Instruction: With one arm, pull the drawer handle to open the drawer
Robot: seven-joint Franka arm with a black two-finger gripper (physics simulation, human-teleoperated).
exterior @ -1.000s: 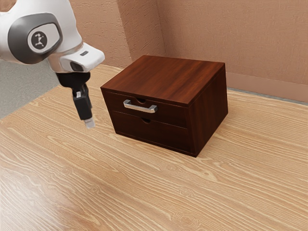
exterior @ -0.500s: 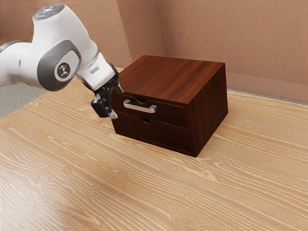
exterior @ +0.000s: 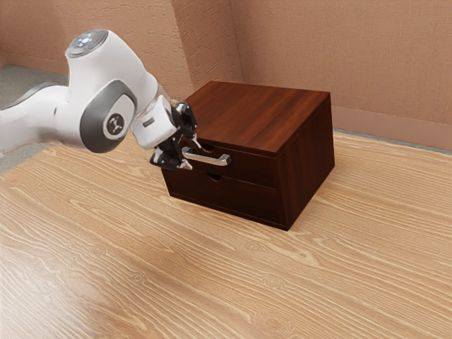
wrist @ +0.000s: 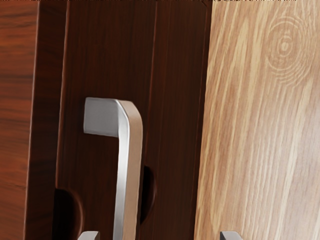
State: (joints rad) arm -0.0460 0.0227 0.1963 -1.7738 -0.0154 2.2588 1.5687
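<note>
Since half a second ago, the gripper (exterior: 185, 155) has been carried from the cabinet's near corner to the end of the handle (exterior: 206, 158) nearer the exterior view's left, and the arm (exterior: 99, 116) has been brought lower and closer behind it.

A dark wooden cabinet (exterior: 247, 113) is seen on the table, holding two drawers. The silver handle is fixed to the upper drawer (exterior: 247, 168), whose front lies flush with the lower drawer (exterior: 226, 194). A small round notch is cut at the top edge of each front.

The cabinet is set on a pale wood-grain table (exterior: 212, 282), near a corner of plain brown walls (exterior: 339, 49). A strip of grey floor (exterior: 21, 74) is seen past the table's far edge.

The gripper is held wide apart and nothing is clamped. In the wrist view the handle's bar is seen between the two fingertips (wrist: 89, 235), nearer to one of them. Contact cannot be made out.
</note>
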